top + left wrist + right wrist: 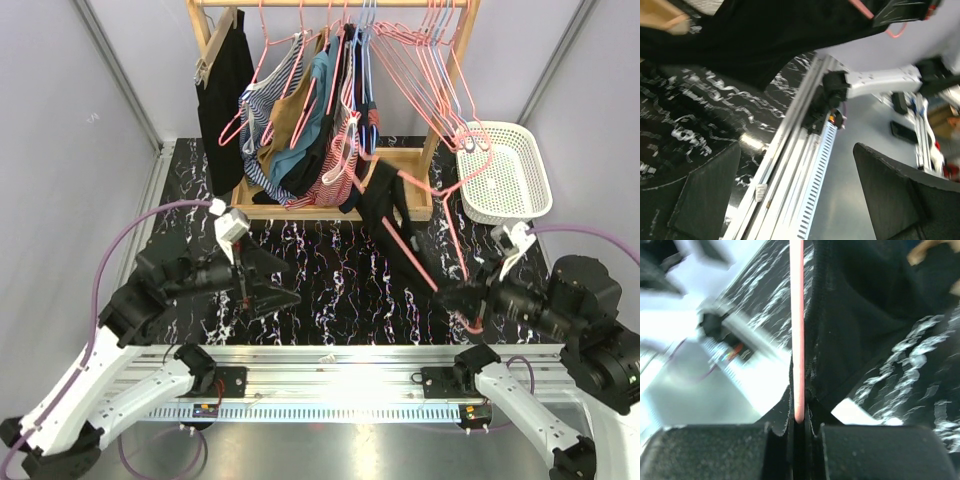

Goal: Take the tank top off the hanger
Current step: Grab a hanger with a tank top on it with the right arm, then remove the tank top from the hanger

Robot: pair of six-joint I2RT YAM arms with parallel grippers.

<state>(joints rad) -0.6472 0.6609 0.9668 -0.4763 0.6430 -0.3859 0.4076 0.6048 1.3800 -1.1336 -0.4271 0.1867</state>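
Note:
The black tank top (385,215) hangs on a pink hanger (425,268) that slants from the rack's base down to the right arm. My right gripper (458,298) is shut on the hanger's lower end. In the right wrist view the pink hanger rod (797,330) runs straight into the closed right gripper (799,422), with the tank top's black cloth (865,315) just to its right. My left gripper (265,285) stands open high over the table, left of the tank top, holding nothing. In the left wrist view the left gripper (800,200) shows wide-apart fingers, and the tank top (765,45) fills the top.
A wooden clothes rack (415,195) at the back carries several garments (300,110) and bare pink hangers (430,60). A white basket (505,170) stands at the right. An aluminium rail (330,365) runs along the near table edge.

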